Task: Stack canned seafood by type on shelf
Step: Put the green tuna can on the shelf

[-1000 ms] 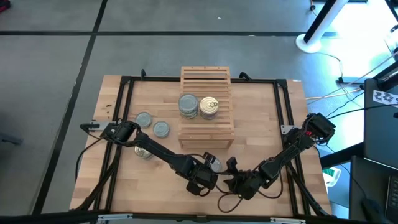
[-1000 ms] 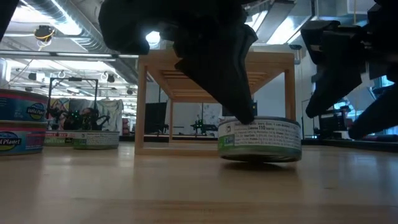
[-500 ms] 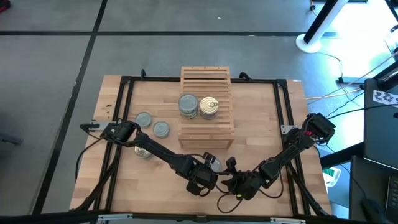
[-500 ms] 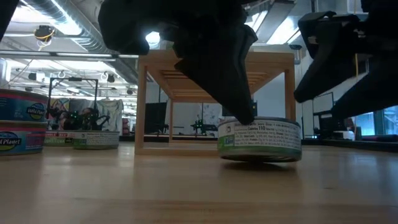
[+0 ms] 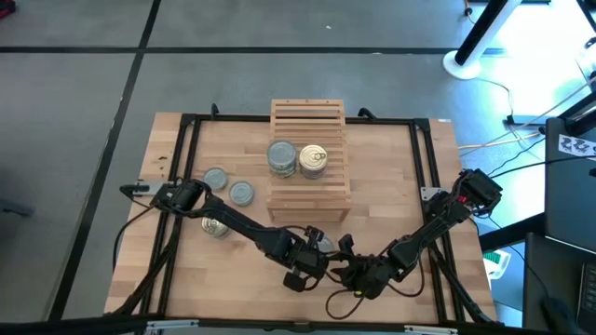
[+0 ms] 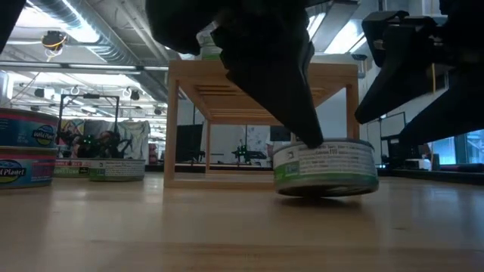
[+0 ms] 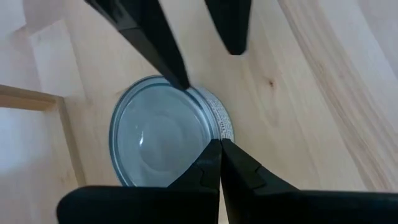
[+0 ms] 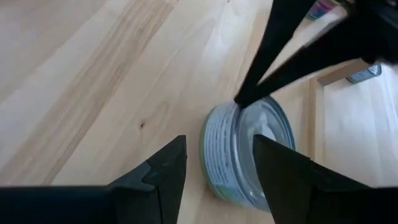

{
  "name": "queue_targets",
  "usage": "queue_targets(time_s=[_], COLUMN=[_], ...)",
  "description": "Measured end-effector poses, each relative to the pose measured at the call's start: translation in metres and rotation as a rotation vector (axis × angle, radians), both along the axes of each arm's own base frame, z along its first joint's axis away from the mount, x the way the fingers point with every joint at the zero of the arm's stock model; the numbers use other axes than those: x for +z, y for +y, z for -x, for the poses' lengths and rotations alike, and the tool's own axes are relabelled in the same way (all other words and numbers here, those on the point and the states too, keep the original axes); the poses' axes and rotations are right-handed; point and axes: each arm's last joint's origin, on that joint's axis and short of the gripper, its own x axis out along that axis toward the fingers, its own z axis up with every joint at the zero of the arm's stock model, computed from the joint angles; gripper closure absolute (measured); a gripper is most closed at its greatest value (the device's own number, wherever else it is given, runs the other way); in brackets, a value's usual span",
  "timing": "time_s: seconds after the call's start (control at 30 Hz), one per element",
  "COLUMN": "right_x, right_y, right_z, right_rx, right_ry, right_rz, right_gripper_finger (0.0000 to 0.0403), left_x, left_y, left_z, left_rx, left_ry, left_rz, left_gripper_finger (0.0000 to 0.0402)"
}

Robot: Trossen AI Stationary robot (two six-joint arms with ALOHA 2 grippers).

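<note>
The tin (image 6: 325, 168) looks rigid, smooth and slippery. The closed left gripper (image 7: 219, 146) touches its rim; the half-open right gripper (image 8: 217, 163), holding nothing, should take the side wall.

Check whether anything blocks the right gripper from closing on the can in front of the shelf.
Yes: the shut left gripper presses its fingertips on the can's rim, right where the open right gripper approaches. Nothing else intervenes.
</note>
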Motion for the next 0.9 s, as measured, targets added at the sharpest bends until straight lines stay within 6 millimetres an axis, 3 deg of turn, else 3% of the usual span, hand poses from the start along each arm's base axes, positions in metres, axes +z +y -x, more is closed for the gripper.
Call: queue_targets(time_s=[0.23, 0.5, 0.9], right_x=[-0.003, 0.004, 0.013], right_y=[-0.002, -0.002, 0.004], right_z=[0.002, -0.002, -0.007], right_rx=[-0.006, -0.143, -0.098], right_ry=[0.031, -0.06, -0.04], right_rz=[0.022, 0.0, -0.064], right_gripper_finger=[0.0216, 0.0216, 0.0216], left_x=[0.012, 0.016, 0.016], left_y=[0.003, 0.009, 0.008], left_z=[0.001, 0.0, 0.0], left_rx=[0.024, 0.033, 0.034], left_ry=[-0.024, -0.03, -0.021], left_rz=[0.022, 0.037, 0.068], left_gripper_finger=[0.0401, 0.0401, 0.0401])
